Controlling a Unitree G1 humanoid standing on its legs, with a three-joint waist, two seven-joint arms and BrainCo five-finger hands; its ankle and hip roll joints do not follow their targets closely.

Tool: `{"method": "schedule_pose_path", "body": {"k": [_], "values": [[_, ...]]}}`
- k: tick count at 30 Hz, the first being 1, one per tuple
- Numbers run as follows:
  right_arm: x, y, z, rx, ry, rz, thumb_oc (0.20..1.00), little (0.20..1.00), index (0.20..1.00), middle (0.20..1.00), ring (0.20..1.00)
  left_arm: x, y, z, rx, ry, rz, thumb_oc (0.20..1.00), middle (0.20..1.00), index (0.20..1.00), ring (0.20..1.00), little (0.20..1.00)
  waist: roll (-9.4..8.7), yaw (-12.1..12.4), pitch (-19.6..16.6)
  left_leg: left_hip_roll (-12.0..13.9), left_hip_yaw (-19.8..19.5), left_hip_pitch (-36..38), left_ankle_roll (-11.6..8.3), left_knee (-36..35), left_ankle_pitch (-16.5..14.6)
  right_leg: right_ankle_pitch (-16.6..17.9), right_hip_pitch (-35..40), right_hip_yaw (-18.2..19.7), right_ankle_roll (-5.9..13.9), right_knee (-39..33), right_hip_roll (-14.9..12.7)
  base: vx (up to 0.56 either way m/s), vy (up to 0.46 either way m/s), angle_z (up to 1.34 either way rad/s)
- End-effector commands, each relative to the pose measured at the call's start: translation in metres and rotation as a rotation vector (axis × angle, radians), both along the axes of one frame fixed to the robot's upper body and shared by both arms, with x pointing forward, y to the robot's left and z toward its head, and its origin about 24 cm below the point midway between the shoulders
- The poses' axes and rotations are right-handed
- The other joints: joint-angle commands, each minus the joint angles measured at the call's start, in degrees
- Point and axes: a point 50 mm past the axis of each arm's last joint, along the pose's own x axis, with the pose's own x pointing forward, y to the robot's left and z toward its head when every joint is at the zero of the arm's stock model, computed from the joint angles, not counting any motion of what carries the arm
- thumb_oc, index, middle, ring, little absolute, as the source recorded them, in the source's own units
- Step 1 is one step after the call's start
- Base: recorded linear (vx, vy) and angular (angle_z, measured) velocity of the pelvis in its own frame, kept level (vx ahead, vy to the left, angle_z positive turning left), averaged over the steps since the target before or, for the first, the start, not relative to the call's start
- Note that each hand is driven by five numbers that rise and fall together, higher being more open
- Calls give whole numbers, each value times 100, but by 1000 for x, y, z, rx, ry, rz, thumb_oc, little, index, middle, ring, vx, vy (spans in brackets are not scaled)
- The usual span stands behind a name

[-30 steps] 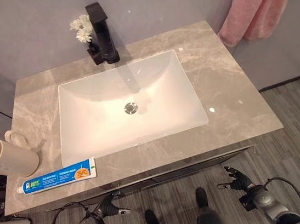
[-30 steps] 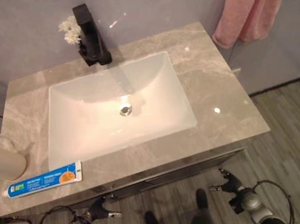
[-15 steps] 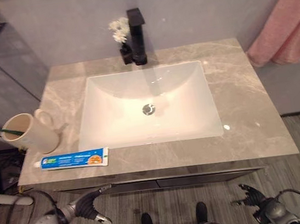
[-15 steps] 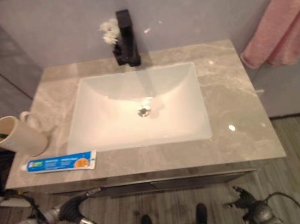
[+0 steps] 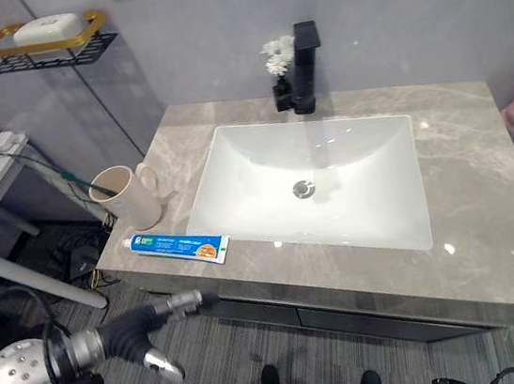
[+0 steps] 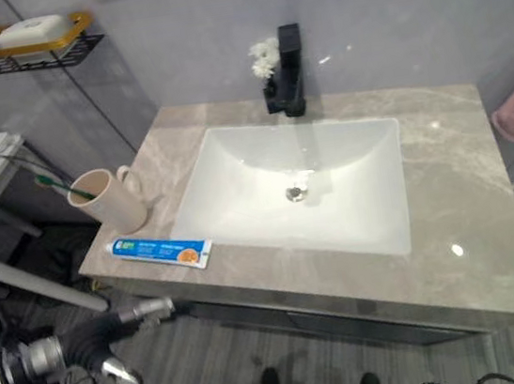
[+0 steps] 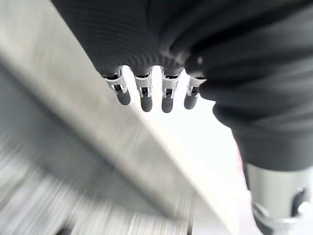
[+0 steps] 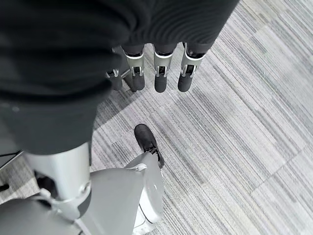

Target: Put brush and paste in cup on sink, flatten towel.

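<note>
Blue paste tube (image 5: 180,247) lies along counter's front edge, cap toward cup (image 5: 127,197); left robot hand (image 5: 158,321) released, empty.

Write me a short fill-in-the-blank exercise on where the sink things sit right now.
1. The toothpaste tube lies flat on the countertop, in front of the ____.
2. The green toothbrush already stands inside the ____.
3. The white flowers stand beside the black ____.
4. The left hand is in front of the counter's front edge, holding ____.

Missing words: cup; cup; faucet; nothing
</note>
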Motion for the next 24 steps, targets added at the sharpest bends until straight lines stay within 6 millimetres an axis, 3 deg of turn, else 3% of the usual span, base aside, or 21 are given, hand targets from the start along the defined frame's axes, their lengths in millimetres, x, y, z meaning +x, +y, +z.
{"method": "schedule_pose_path", "body": {"k": [1,4,13,24], "values": [[36,15,6,90,-162,-59,1000,1000,1000,1000,1000,21,32,52,154,-496,229,1000,1000,1000,1000,1000,-315,48,81,-181,341,149,-52,50,-54,-69,53,542,193,115,-165,20,-9,3],[40,15,9,116,-205,-83,1000,1000,1000,1000,1000,25,47,55,265,-557,295,1000,1000,1000,1000,1000,-352,-24,72,-167,451,120,-47,50,-83,-43,-17,655,206,96,-154,29,8,-1],[17,4,6,82,-125,-113,1000,1000,1000,1000,1000,33,69,48,319,-543,401,1000,1000,1000,1000,1000,-410,-202,23,-174,810,156,28,50,-266,47,-214,1028,273,37,-183,40,46,-16],[14,-5,9,57,-108,-106,1000,1000,1000,1000,1000,33,78,46,349,-528,433,1000,1000,1000,1000,1000,-343,-304,65,-326,1209,-80,176,50,-389,356,-746,1497,434,-5,-319,22,97,-30]]}}
